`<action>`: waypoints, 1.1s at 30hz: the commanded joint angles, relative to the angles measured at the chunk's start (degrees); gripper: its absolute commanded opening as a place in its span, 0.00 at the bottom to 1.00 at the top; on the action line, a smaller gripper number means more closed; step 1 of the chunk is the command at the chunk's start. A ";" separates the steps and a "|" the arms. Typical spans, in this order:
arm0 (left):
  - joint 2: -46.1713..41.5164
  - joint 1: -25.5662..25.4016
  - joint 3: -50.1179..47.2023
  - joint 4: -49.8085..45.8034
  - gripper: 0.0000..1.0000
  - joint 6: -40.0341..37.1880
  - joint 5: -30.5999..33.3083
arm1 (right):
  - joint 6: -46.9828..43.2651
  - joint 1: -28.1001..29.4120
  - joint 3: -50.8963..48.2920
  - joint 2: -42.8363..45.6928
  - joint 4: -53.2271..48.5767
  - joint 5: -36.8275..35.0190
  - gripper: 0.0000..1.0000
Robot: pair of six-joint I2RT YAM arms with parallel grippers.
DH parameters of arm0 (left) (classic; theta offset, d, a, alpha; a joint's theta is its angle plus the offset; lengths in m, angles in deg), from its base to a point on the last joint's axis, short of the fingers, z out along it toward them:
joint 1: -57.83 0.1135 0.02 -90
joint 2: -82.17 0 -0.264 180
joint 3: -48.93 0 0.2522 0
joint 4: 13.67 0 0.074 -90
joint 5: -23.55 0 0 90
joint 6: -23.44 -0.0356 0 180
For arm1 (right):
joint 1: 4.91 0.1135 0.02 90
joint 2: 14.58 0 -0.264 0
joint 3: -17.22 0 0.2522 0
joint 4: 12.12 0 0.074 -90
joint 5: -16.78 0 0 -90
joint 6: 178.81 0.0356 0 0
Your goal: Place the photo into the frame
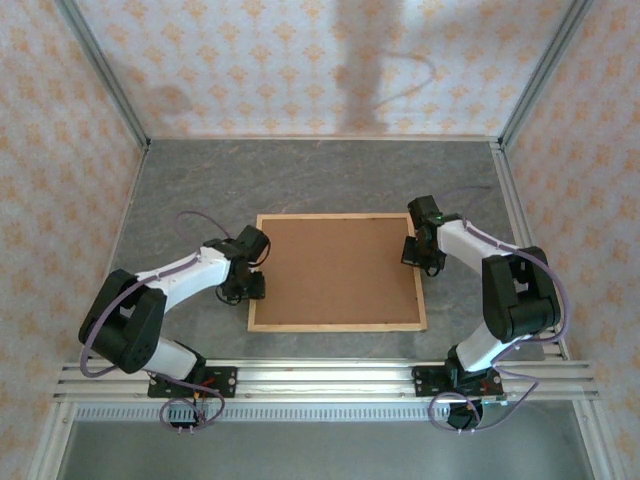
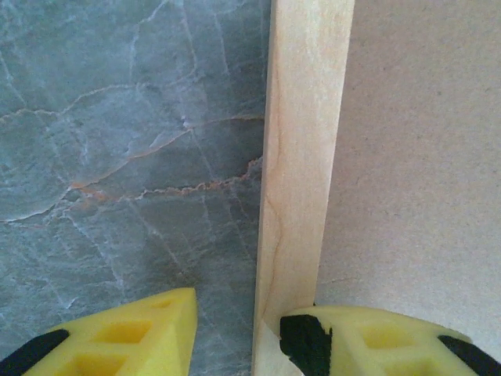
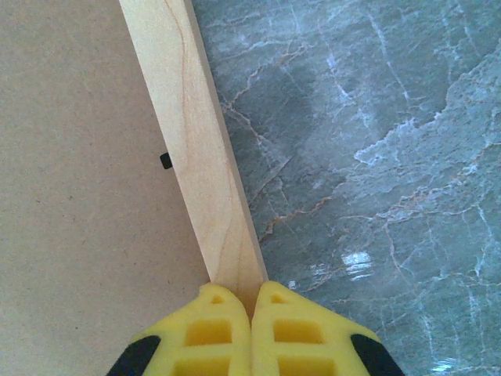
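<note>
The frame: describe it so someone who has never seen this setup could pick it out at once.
Start from the grey marble-patterned table and look to its middle. The frame is the large rectangle of thin pale wood strips lying flat there. Its light wooden border sets it apart from the plain brown board that fills the space inside it.

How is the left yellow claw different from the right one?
The left gripper is open, a yellow finger on each side of a strip of the light wooden picture frame; the right gripper is shut, tips together. Left sits at the frame's left side, right at its right. Both have yellow fingers.
</note>
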 commanded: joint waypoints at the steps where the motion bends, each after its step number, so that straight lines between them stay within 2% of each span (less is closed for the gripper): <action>1: 4.57 -1.62 -0.96 9.23 0.46 -1.16 -0.30 | 1.34 1.22 -0.32 -1.61 0.31 2.98 0.01; 17: 11.36 -6.40 -0.08 11.39 0.54 -3.62 -4.12 | 1.34 1.62 -0.28 -1.97 0.29 2.87 0.00; 33: 8.96 -6.57 -1.20 16.08 0.60 -3.46 -9.96 | 1.59 1.93 -0.32 -2.20 0.20 2.60 0.00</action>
